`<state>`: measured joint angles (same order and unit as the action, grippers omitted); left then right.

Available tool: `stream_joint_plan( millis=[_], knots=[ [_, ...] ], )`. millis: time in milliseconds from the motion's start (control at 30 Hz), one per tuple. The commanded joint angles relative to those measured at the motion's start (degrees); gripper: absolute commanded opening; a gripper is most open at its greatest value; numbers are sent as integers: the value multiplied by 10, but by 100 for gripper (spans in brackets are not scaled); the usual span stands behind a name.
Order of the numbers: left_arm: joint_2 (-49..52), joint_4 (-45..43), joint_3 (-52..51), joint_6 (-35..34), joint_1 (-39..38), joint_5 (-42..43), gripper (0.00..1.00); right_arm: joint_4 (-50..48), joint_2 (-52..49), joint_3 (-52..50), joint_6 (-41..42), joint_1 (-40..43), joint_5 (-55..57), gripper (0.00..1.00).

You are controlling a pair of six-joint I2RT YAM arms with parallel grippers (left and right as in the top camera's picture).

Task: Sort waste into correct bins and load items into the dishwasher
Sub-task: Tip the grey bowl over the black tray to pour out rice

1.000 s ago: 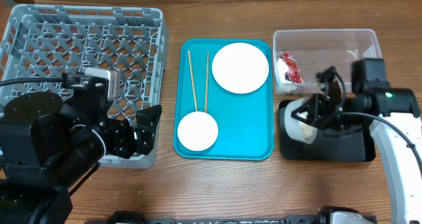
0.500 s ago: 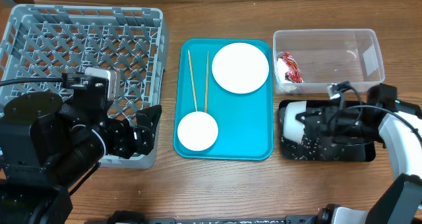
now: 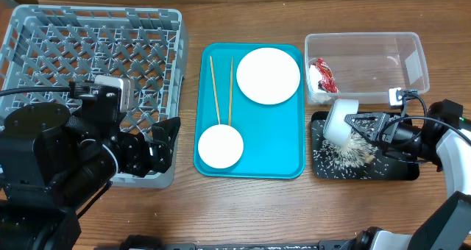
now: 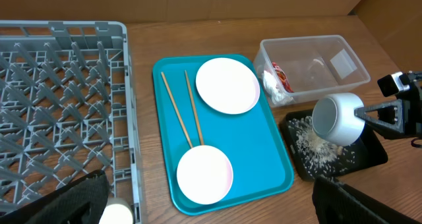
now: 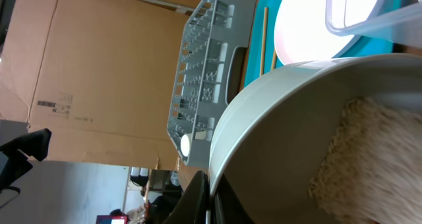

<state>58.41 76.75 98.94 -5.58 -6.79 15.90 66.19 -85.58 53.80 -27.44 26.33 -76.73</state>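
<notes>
Plainly, the right fingers are clenched on the rim of a small bowl. They hold it tipped on its side above the black tray near the right edge of the table, so the rice spills into that tray rather than onto the wood. I take this to be the emptying step, ahead of racking the bowl. The wrapper lies in the clear tub at the far right corner. The plate, second bowl and chopsticks wait on the teal tray mid-table, and the rack fills the far left corner. The left fingers hang spread and empty over the rack's near edge, and the left wrist view shows that gap outright. Only the right wrist view looks into the bowl, where grains lie low inside; from overhead you see just its outer wall.
</notes>
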Motion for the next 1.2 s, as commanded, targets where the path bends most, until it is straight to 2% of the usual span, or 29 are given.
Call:
stream_joint_plan(
  millis=[0,367,433,500,767,833,1000,1067,1100,1167],
  knots=[
    [1,0,2,5,-2,6,100,-2,2,-2,-28,3,-29,4],
    [1,0,2,5,-2,6,100,-9,2,-2,-10,5,-95,4],
    [1,0,2,5,-2,6,100,-8,1,-2,27,7,-106,4],
    [1,0,2,5,-2,6,100,0,2,-2,23,10,-118,4],
    [1,0,2,5,-2,6,100,14,0,-2,73,34,-63,4],
    [1,0,2,5,-2,6,100,31,0,-2,40,42,-64,4],
    [1,0,2,5,-2,6,100,33,0,-2,60,60,-31,4],
    [1,0,2,5,-2,6,100,8,-2,-2,130,69,12,4],
    [1,0,2,5,-2,6,100,28,-2,-2,127,71,-10,4],
    [1,0,2,5,-2,6,100,87,4,-2,1,71,-77,4]
  ],
)
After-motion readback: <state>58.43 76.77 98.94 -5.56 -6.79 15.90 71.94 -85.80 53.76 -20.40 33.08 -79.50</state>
